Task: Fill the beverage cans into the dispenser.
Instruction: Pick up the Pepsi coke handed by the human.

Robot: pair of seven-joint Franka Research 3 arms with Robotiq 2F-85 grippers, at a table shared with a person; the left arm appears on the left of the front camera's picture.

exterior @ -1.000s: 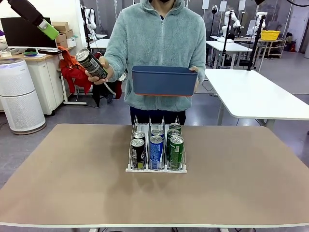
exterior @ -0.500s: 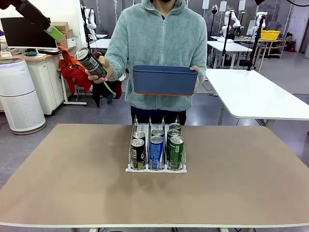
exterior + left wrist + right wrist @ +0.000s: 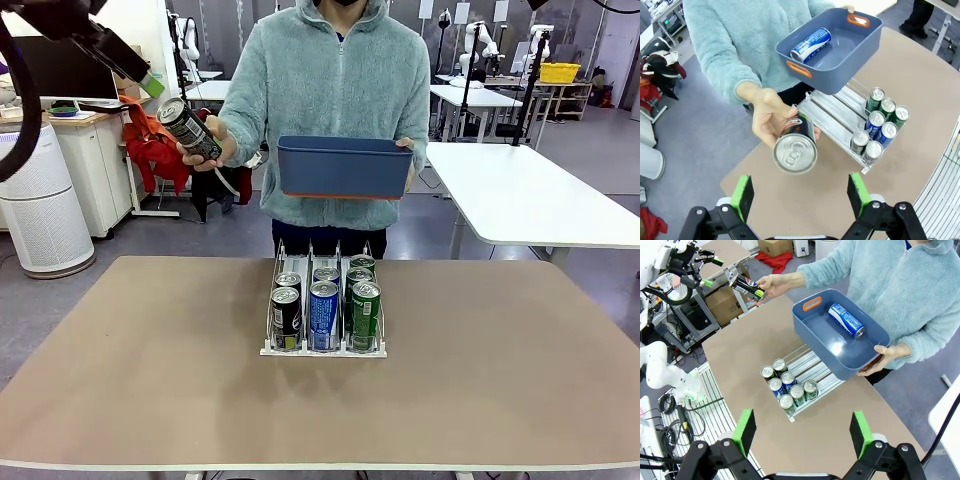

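Front view: the wide tan table (image 3: 120,380) is seen with the low clear-plastic dispenser with wire dividers and a white base (image 3: 322,352) standing at its middle. Behind it, a dark blue rectangular plastic bin (image 3: 343,168) is held up in one hand by a person in a pale fleece top. Seven slim aluminium cans are counted upright in the dispenser, at the robot's end: the black pair (image 3: 286,318) in the left lane, the blue-and-white pair (image 3: 324,316) in the middle and three green ones (image 3: 365,315) in the right. The stretch of each lane behind them is bare, so the filling is judged partly done. Two more cans are shown outside the rack. A blue-and-white can (image 3: 810,44) lies on its side in the bin, and a black can with a silver top (image 3: 795,147) is held out, tilted, in the person's other hand (image 3: 767,117), above the table's left side. The left pincer (image 3: 800,194) is seen spread wide and empty, with the offered can just ahead of it and untouched. The right pincer (image 3: 802,432) is likewise spread and empty, high over the table. What is left, as far as can be judged, is for the offered can to be taken and set into a lane, and the one in the bin after it.
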